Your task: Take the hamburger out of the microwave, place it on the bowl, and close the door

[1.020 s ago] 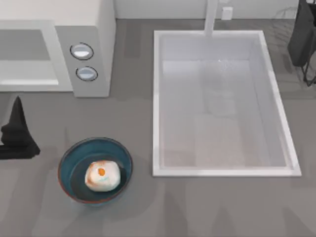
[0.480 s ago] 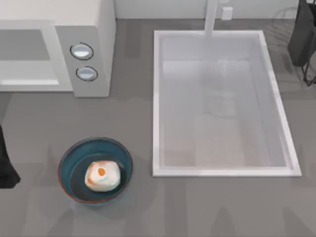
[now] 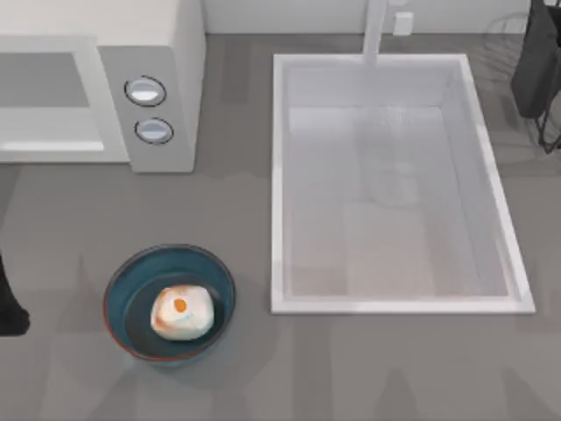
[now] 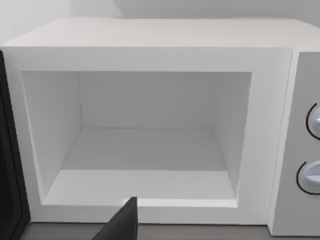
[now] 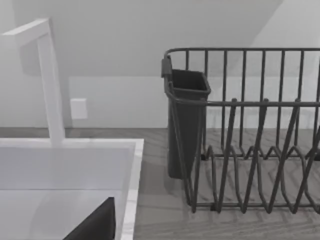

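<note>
Now that the left arm has pulled back to the left edge of the top view, the left gripper (image 3: 9,303) is a dark sliver well left of the bowl, where a second ago it stood nearer, between bowl and microwave. Open or closed: cannot tell. It carries nothing that I can see.

The microwave (image 3: 153,53) sits at the table's far left corner, cavity bare in the left wrist view, which faces it squarely. The door (image 4: 7,165) hangs open at the cavity's side, dark inner face showing. The bowl (image 3: 107,303) is in front of the microwave, near the front edge. The hamburger (image 3: 181,313) lies inside it, orange spot up, unmoved over the last second.

Judgement: take-out and placing are done, only closing the door is left. The retreat looks like repositioning for the door swing.

The table (image 3: 88,210) is plain grey. The white sink (image 3: 394,306) fills its right half, with the faucet (image 3: 375,31) behind it. A dark dish rack (image 5: 250,125) with a cutlery holder (image 5: 185,125) stands right of the sink. The wall behind is white, with a small outlet (image 3: 402,22). The right gripper (image 5: 95,225) is out of the top view, facing the sink's far right corner, state cannot tell.
</note>
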You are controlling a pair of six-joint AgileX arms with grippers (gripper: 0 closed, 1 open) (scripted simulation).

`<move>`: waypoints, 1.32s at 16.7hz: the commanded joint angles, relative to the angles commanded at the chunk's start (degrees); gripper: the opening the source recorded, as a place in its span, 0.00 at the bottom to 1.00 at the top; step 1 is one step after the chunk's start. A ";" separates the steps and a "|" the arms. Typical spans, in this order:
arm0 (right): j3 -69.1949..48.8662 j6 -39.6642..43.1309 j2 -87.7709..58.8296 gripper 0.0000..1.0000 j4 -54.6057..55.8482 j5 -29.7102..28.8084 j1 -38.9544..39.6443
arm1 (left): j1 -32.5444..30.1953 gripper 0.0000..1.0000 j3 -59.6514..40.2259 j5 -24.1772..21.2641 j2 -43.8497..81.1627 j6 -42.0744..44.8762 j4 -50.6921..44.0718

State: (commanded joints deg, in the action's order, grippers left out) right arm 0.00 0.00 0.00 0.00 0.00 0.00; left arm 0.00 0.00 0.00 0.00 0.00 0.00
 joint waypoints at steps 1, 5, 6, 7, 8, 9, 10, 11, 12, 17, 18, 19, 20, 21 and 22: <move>0.00 0.00 0.00 1.00 0.00 0.00 0.00 | 0.00 0.62 0.00 0.00 0.00 0.00 0.00; 0.00 0.00 0.00 1.00 0.00 0.00 0.00 | 0.00 0.32 0.00 0.00 0.00 0.00 0.00; 0.00 0.00 0.00 1.00 0.00 0.00 0.00 | 0.00 0.25 0.00 0.00 0.00 0.00 0.00; 0.00 0.00 0.00 1.00 0.00 0.00 0.00 | 0.00 0.17 0.00 0.00 0.00 0.00 0.00; 0.00 0.00 0.00 1.00 0.00 0.00 0.00 | 0.00 0.10 0.00 0.00 0.00 0.00 0.00; 0.00 0.00 0.00 1.00 0.00 0.00 0.00 | 0.00 0.02 0.00 0.00 0.00 0.00 0.00; 0.00 0.00 0.00 1.00 0.00 0.00 0.00 | 0.00 0.00 0.00 0.00 0.00 0.00 0.00; 0.00 0.00 0.00 1.00 0.00 0.00 0.00 | 0.00 0.00 0.00 0.00 0.00 0.00 0.00; 0.00 0.00 0.00 1.00 0.00 0.00 0.00 | 0.00 0.00 0.00 0.00 0.00 0.00 0.00; 0.00 0.00 0.00 1.00 0.00 0.00 0.00 | 0.00 0.00 0.00 0.00 0.00 0.00 0.00; 0.00 0.00 0.00 1.00 0.00 0.00 0.00 | -0.01 0.00 -0.01 0.00 0.02 0.00 0.01; 0.00 0.00 0.00 1.00 0.00 0.00 0.00 | 0.18 0.00 -0.09 -0.18 0.16 0.00 0.08; 0.00 0.00 0.00 1.00 0.00 0.00 0.00 | 0.96 0.00 -0.39 -0.97 0.74 0.01 0.35; 0.00 0.00 0.00 1.00 0.00 0.00 0.00 | 2.36 0.00 -0.87 -2.37 1.62 0.02 0.76; 0.00 0.00 0.00 1.00 0.00 0.00 0.00 | 4.38 0.00 -1.45 -4.38 2.72 0.04 1.27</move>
State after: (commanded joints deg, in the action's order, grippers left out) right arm 0.00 0.00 0.00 0.00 0.00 0.00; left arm 4.38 -1.44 -4.38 2.72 0.04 1.27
